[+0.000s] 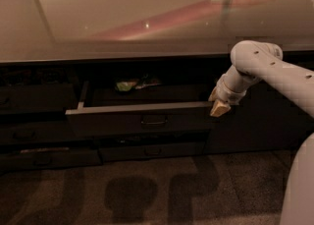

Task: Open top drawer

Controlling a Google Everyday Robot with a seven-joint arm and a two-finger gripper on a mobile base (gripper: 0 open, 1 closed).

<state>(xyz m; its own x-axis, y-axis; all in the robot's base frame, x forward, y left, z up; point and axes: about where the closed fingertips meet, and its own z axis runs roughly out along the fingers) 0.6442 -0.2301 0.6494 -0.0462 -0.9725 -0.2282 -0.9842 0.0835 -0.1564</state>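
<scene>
**Top drawer stands out, gripper at its right end**

The top drawer [113, 122] juts out from under the bench [147, 27]. Its long axis runs left to right, and the loop handle [153, 120] is centred on the front. Something greenish [126, 85] lies in the tray, perhaps a packet. The gripper [219, 103] sits at the front's right end, holding the top edge, so the handle lies well to its left. It is clenched.

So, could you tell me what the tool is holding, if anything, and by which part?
The drawer front, by its top edge: the tool is at the right end of the open drawer, away from its handle, and grips there.
</scene>
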